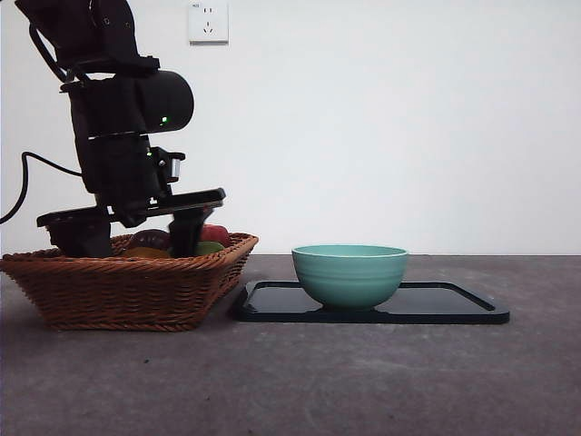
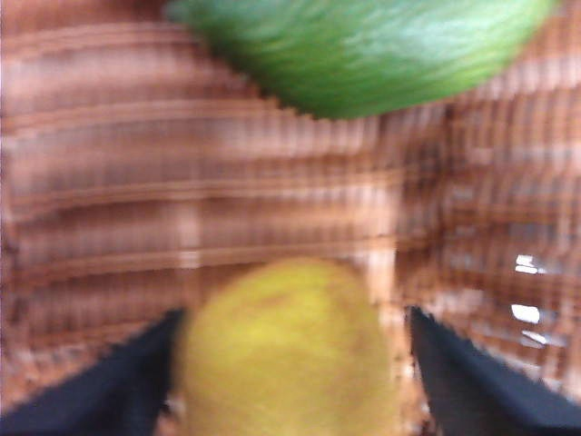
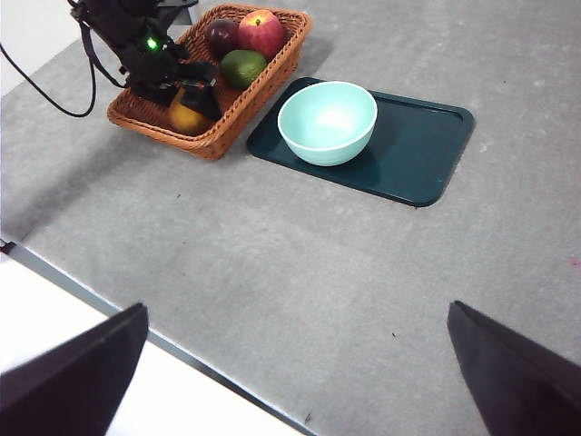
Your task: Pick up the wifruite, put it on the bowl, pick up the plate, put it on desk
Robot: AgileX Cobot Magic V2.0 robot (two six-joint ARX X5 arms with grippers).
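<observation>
Left wrist view shows the left gripper (image 2: 289, 363) open around the wifruite (image 2: 289, 350) in the wicker basket (image 1: 127, 282). Right gripper (image 3: 295, 363) waits open.

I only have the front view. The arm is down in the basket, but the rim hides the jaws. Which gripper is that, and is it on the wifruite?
Observer: It is the left gripper. Its wrist view shows the jaws open, one on each side of the wifruite.
Operator: What else is in the basket near it?
Observer: The right wrist view shows a green fruit, a dark purple fruit and a red fruit farther along the basket.
Operator: Is the bowl free?
Observer: Yes, from above the bowl is empty, and it stands on the dark tray.
</observation>
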